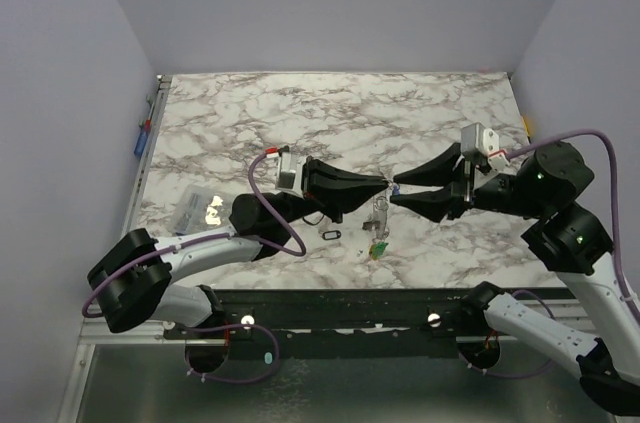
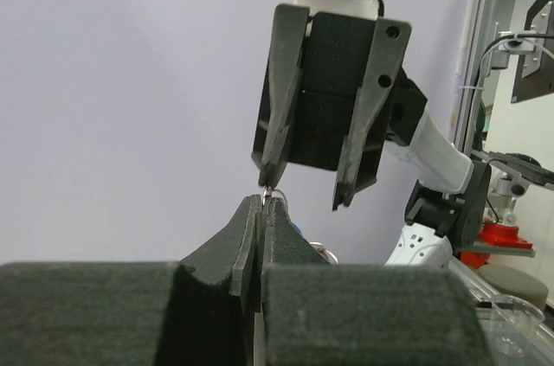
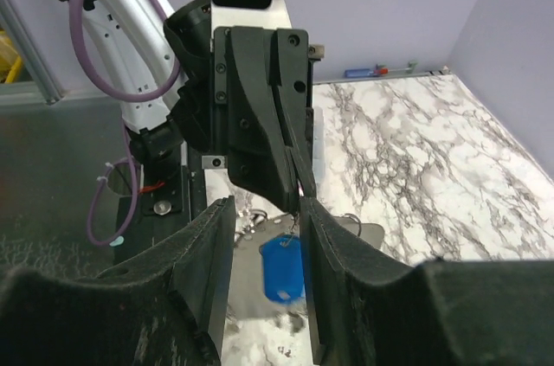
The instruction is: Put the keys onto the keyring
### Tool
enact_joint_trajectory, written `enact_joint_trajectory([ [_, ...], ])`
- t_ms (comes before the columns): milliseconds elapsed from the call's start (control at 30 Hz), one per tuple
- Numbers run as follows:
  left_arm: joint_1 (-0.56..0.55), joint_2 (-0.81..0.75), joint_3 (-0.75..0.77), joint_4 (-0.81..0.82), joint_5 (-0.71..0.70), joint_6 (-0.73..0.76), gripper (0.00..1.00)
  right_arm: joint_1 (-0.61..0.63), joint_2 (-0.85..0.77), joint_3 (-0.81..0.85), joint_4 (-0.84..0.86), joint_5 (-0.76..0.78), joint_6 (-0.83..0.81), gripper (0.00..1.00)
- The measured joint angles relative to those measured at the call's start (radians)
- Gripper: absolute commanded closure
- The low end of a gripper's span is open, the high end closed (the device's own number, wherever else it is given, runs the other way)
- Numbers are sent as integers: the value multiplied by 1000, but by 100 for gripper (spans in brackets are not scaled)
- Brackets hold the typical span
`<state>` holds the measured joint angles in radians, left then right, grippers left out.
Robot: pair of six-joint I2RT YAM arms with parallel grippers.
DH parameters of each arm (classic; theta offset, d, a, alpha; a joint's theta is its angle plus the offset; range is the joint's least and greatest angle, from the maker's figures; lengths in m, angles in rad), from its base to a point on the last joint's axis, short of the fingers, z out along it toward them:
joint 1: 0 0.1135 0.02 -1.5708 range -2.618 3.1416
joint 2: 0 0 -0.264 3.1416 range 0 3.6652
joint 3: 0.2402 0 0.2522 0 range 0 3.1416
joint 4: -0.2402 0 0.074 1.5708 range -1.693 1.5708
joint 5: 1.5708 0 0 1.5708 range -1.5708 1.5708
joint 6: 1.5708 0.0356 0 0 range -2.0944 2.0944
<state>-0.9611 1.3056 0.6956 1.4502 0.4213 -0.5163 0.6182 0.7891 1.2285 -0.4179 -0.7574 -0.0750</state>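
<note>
With the left gripper (image 2: 264, 203) pinched tight on the thin silvery-grey wire keyring (image 2: 271, 195), held aloft, and the right gripper (image 1: 394, 190) beside that pinch, jaws half apart and empty, you are mid-threading; the next move probably calls for closing the right gripper on the blue key at the keyring.

table (image 1: 300, 113): smooth, marble-look | blue key tag (image 3: 281, 269): plastic, slightly glossy | keyring (image 1: 379, 211): silvery metal wire

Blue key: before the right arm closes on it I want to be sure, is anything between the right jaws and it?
Nothing visible does. In the right wrist view the blue key hangs between the open jaws of the right gripper; the left gripper, shut on the keyring, sits just above it.
</note>
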Motion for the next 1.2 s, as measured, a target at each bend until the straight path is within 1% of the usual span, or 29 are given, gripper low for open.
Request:
enact_joint_trajectory([
  [133, 7, 16, -16, 1, -4, -27, 100, 0, -11, -1, -13, 1, -9, 57],
  [267, 11, 14, -16, 8, -3, -38, 100, 0, -11, 34, -61, 12, -36, 58],
  [600, 12, 13, -16, 9, 5, -67, 100, 0, -5, 57, -101, 104, -76, 60],
  [900, 12, 13, -16, 14, 19, -75, 100, 0, 29, 57, -103, 117, -82, 66],
  [1033, 12, 13, -16, 14, 19, -75, 100, 0, 34, 57, -104, 117, -82, 66],
  [1200, 12, 13, -16, 14, 21, -75, 100, 0, 34, 55, -105, 116, -82, 72],
])
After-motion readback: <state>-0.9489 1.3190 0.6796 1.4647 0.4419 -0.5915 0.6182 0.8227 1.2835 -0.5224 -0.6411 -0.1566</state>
